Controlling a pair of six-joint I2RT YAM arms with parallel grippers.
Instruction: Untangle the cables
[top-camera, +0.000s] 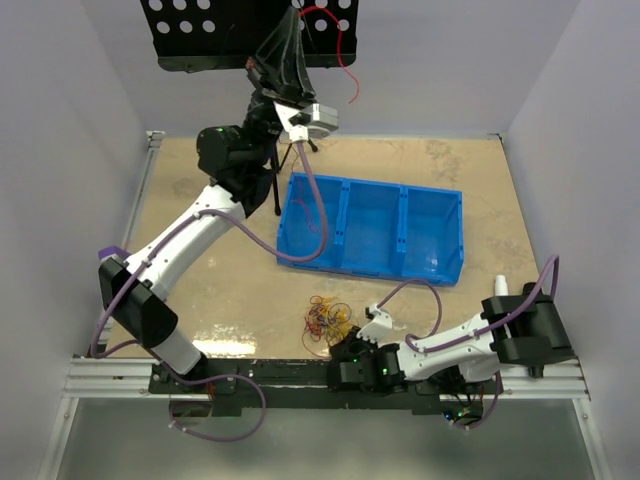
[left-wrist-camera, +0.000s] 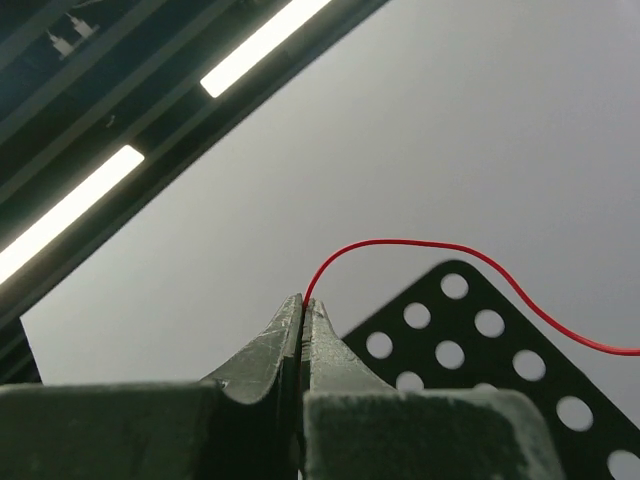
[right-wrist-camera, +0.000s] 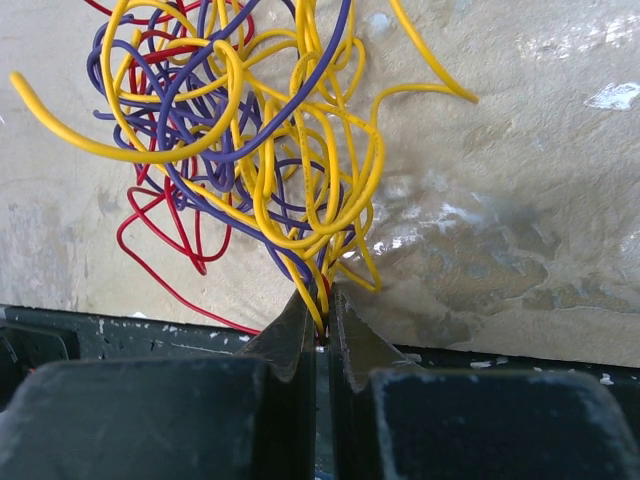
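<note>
Right arm lies low along the near table edge, elbow folded, forearm running left. Right gripper (right-wrist-camera: 318, 305) pinches yellow strands at the near edge of the tangle (right-wrist-camera: 250, 150), a knot of yellow, purple and red cables resting on the table (top-camera: 200, 200) just before the blue bin (top-camera: 345, 215). Left arm stretches up and far, wrist raised by the perforated black plate (top-camera: 220, 50). Left gripper (left-wrist-camera: 302, 303) is clamped on one red wire (left-wrist-camera: 420, 243), which arcs free in the air, well apart from the tangle.
</note>
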